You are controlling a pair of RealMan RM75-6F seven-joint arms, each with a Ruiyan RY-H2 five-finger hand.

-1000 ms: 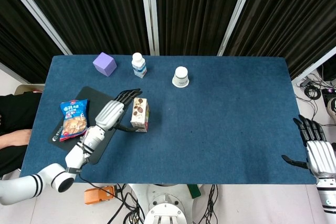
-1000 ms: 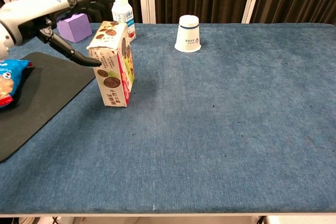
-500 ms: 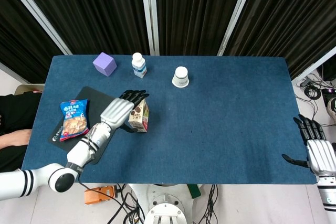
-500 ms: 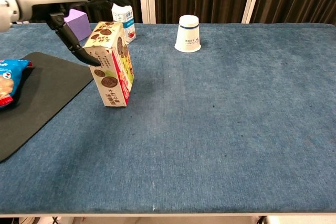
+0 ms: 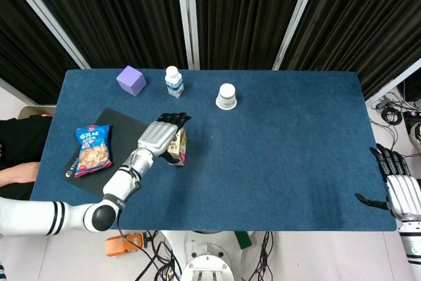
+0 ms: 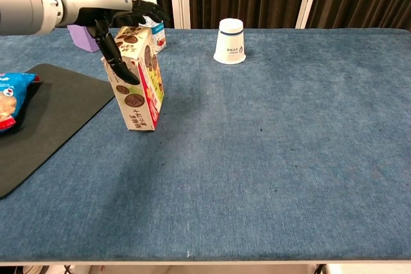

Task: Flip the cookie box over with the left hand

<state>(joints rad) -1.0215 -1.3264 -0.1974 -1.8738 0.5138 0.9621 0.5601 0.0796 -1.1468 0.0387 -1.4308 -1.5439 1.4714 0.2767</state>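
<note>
The cookie box (image 5: 178, 151) (image 6: 140, 91) stands on end on the blue table (image 5: 276, 143) (image 6: 270, 158), just right of the black mat, leaning slightly. My left hand (image 5: 158, 137) (image 6: 115, 11) lies over its top. The fingers (image 6: 146, 12) curl over the far upper edge and the thumb lies against the box's left face, so the hand grips the box's top. My right hand (image 5: 400, 190) hangs open off the table's near right corner, seen only in the head view.
A black mat (image 5: 122, 126) (image 6: 51, 113) with a blue snack bag (image 5: 92, 149) (image 6: 6, 104) lies left of the box. Behind it stand a purple cube (image 5: 131, 80) (image 6: 82, 35), a small white bottle (image 5: 173, 81) (image 6: 158, 33) and an upturned white cup (image 5: 226, 96) (image 6: 230, 42).
My left hand has swung from beside the box up over its top, fingers now wrapping the far edge. The box has tipped slightly. The right hand has not moved.
</note>
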